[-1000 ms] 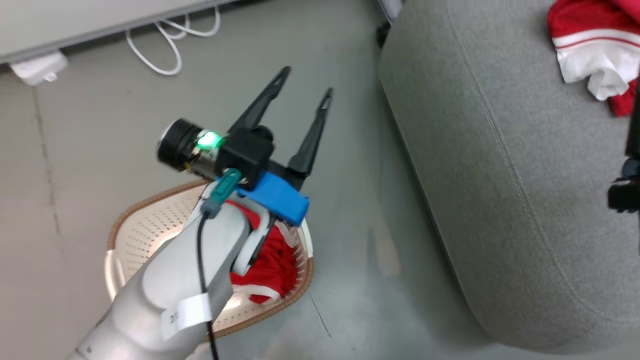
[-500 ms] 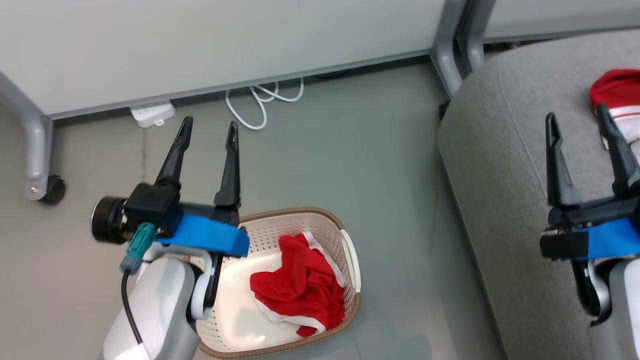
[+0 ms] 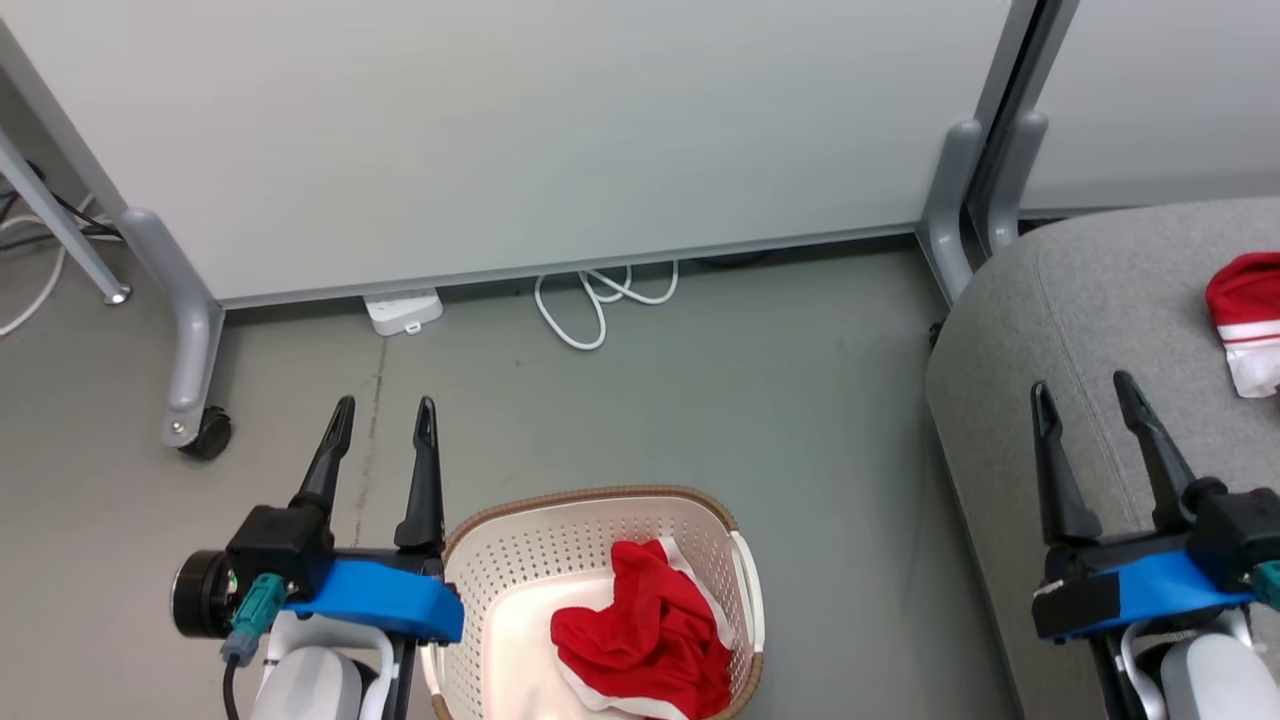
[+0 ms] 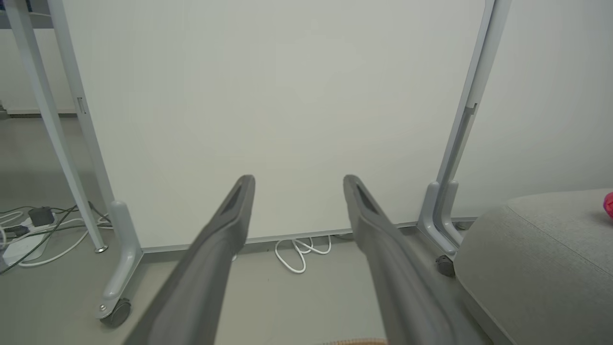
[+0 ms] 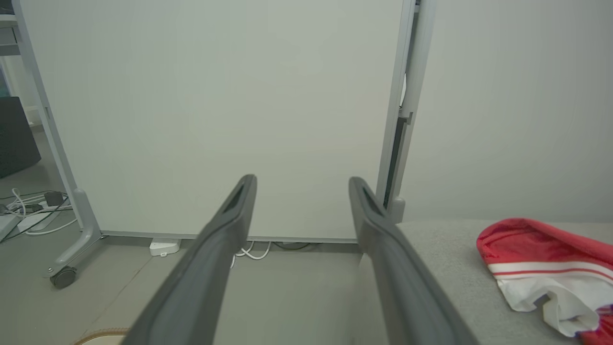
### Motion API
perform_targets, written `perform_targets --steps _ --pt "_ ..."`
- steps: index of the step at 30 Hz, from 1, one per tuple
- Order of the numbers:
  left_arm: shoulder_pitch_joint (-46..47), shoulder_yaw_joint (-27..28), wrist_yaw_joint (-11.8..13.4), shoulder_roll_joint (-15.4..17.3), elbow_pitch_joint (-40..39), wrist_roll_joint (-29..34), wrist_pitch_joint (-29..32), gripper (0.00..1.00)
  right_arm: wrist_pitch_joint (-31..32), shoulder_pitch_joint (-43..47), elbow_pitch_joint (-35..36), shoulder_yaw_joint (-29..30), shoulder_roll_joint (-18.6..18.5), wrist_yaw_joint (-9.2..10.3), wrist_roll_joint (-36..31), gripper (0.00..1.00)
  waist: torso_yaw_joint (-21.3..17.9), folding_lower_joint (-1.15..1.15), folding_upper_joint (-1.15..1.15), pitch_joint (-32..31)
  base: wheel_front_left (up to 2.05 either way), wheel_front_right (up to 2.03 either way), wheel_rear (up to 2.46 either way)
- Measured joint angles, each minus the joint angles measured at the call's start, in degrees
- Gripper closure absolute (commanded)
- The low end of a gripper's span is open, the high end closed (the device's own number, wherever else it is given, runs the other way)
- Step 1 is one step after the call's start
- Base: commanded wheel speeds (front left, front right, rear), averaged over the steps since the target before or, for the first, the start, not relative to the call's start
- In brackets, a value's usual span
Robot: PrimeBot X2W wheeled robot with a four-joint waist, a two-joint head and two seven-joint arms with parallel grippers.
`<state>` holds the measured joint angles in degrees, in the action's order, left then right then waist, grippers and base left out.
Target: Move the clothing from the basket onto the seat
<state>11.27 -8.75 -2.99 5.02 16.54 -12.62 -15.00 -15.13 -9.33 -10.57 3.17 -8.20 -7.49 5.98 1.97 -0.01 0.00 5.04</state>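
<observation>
A crumpled red garment with white trim (image 3: 645, 650) lies in the cream perforated basket (image 3: 520, 560) on the floor at the bottom middle. A second red and white garment (image 3: 1245, 320) (image 5: 546, 263) rests on the grey seat (image 3: 1080, 300) (image 4: 536, 258) (image 5: 445, 249) at the right. My left gripper (image 3: 385, 410) (image 4: 297, 182) hovers open and empty just left of the basket, fingers pointing toward the wall. Over the seat's left side my right gripper (image 3: 1085, 385) (image 5: 301, 182) is open with nothing between its fingers.
A white partition panel (image 3: 500, 130) on grey castor legs (image 3: 190, 360) stands behind. A coiled white cable (image 3: 600, 300) and a white power adapter (image 3: 403, 310) lie on the floor at its base. More cables (image 4: 28, 230) lie at the far left.
The head camera has swung up and away, so the whole picture shifted. Both arms have moved with fingers pointing forward. The right gripper has come fully into view; both stay open.
</observation>
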Motion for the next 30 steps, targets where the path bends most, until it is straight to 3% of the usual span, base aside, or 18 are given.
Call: perform_targets --steps 14,30 --pt "-3.7 5.0 -2.6 -1.9 0.2 2.5 0.0 0.0 0.0 5.7 -1.4 0.5 3.4 0.0 0.5 0.0 2.8 0.0 0.0 -3.2 0.0 0.0 0.0" --pt "-5.0 5.3 -2.9 -2.1 0.1 1.6 0.0 0.0 0.0 7.3 -2.7 0.9 4.4 0.0 0.8 0.0 4.1 0.01 0.0 -3.7 0.0 0.0 0.0"
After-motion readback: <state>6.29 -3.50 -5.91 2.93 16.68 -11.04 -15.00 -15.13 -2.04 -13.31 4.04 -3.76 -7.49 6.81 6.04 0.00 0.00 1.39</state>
